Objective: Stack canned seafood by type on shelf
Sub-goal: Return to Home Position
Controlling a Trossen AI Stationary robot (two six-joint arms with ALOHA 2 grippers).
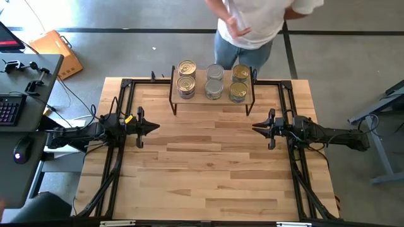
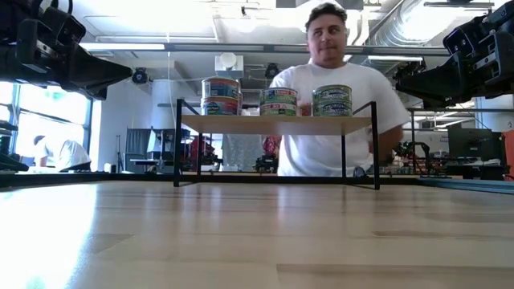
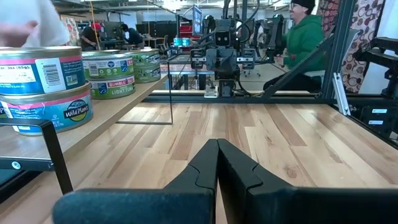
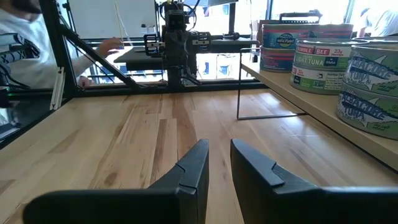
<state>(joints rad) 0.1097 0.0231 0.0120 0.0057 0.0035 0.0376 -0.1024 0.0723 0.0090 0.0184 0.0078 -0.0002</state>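
Atop the shelf [image 2: 277, 124], stacked canned seafood [image 2: 279, 102], wrist views reveal left claw [image 3: 217, 143] closed, right claw [image 4: 219, 144] ajar, both empty

Both arms are matt black. In the high view the left arm [image 1: 76, 134] shows at mid left and the right arm [image 1: 334, 135] at mid right. Each is a chain of blocky joints narrowing to a pointed tool. The left tool [image 1: 150, 128] has a small yellow tag [image 1: 129, 118] just behind it; the right tool [image 1: 257, 128] is plain black. In the wrist views, at bottom centre, the left fingers [image 3: 194, 177] are smooth dark wedges with a stepped notch on the outer edge, set on a rough-textured dark bar [image 3: 137, 205]. The right fingers [image 4: 189, 171] have the same shape, with a narrow gap between them.
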